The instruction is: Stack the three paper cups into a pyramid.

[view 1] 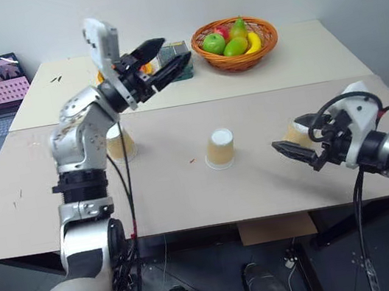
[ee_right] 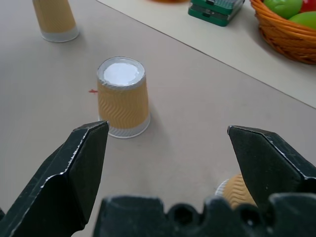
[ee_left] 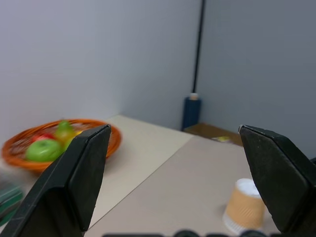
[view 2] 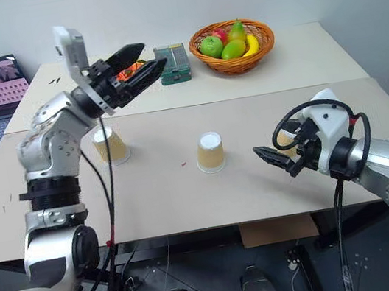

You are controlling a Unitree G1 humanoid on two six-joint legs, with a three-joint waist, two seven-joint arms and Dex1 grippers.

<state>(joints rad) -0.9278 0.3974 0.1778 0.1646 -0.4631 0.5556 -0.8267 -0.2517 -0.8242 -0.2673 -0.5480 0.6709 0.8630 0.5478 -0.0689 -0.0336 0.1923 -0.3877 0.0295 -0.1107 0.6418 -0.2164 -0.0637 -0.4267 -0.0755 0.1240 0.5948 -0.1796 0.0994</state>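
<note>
Three upturned paper cups (view 2: 210,152) apart on one table (view 2: 188,199); two pincers, left (view 2: 137,60) and right (view 2: 270,159), both spread, empty.

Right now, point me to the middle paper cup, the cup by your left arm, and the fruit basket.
middle paper cup (view 2: 211,153), right eye view, on its tan side wall.
cup by the left arm (view 2: 110,146), right eye view, on its tan side.
fruit basket (view 1: 239,61), left eye view, on its woven front wall.

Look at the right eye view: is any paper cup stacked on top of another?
No: the left cup, the middle cup and the cup by the right claw all stand apart on the table.
</note>
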